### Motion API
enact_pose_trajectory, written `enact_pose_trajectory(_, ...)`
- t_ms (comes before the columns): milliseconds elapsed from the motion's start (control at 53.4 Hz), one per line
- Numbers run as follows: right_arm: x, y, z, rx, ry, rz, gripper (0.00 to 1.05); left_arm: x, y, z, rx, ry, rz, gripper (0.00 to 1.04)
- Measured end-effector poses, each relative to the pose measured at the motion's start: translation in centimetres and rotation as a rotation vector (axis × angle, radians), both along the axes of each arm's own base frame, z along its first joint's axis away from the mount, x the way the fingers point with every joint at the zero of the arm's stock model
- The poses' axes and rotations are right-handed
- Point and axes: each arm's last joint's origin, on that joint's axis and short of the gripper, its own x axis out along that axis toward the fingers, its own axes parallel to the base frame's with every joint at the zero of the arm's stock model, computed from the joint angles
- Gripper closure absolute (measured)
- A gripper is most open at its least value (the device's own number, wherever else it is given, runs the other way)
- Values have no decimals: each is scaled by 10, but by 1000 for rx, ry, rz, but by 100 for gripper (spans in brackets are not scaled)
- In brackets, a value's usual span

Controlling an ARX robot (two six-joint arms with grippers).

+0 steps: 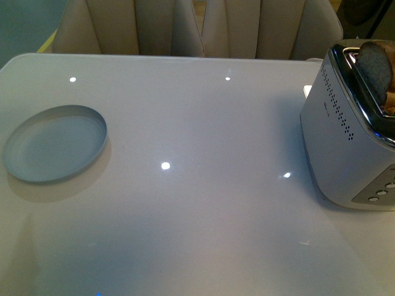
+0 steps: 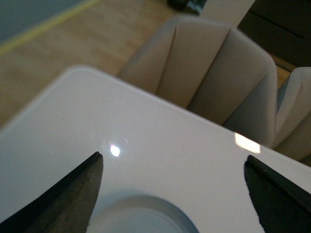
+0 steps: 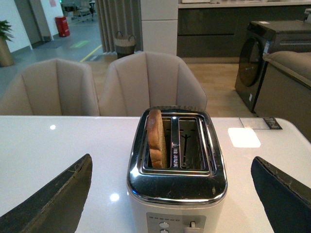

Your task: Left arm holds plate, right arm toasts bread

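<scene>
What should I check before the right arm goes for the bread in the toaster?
1. Bread stands up out of one toaster slot, top within reach: ok.
2. Other slot has no bread in it: ok.
3. Right pincer open, fingers wide apart, not yet at the toaster: ok.
4. Left pincer open above the plate, not gripping it: not ok for holding.
5. Plate bare, flat on the table: ok.
6. Toaster lever position or whether toasting is done: cannot tell.
</scene>
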Motion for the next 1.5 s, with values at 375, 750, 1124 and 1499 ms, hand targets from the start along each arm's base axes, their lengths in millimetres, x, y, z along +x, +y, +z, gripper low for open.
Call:
enact_pose_trajectory(375, 0, 0, 0, 0, -1, 1, 9, -109, -51, 23, 260, -182, -43, 97)
enact_pose_trajectory(750, 0, 0, 0, 0, -1, 1, 9, -185, -78, 41, 269, -180, -44, 102)
enact_pose_trajectory(1124, 0, 0, 0, 0, -1, 0, 9, -215, -78, 42, 271, -180, -41, 102)
enact_pose_trajectory(1499, 0, 0, 0, 0, -1, 0, 9, -236, -78, 45, 272, -191, -40, 102)
